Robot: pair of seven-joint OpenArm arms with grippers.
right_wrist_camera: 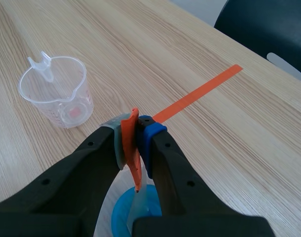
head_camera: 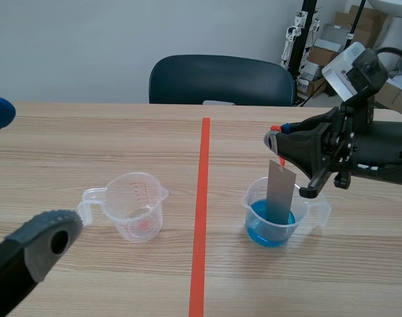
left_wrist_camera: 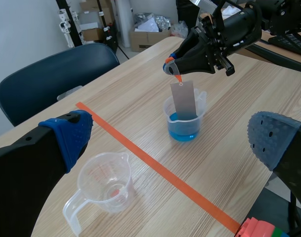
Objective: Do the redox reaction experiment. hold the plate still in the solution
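Note:
A grey metal plate (head_camera: 280,188) (left_wrist_camera: 184,98) hangs upright from an orange tab (right_wrist_camera: 132,143), its lower end dipped in blue solution inside a clear beaker (head_camera: 255,201) (left_wrist_camera: 182,132) (right_wrist_camera: 119,217). My right gripper (head_camera: 274,137) (left_wrist_camera: 172,66) (right_wrist_camera: 133,134) is directly above the beaker, shut on that tab. My left gripper (head_camera: 22,178) (left_wrist_camera: 170,143) stands open and holds nothing, high above the near left of the table, well away from the beaker. An empty clear measuring cup (head_camera: 136,206) (left_wrist_camera: 107,185) (right_wrist_camera: 59,91) with red markings stands left of the tape line.
An orange-red tape line (head_camera: 201,218) runs down the middle of the wooden table (head_camera: 88,139). A dark chair (head_camera: 220,79) stands behind the far edge, with boxes (head_camera: 333,39) and equipment at the back right. An orange and green object (left_wrist_camera: 256,229) lies by the near end of the tape line.

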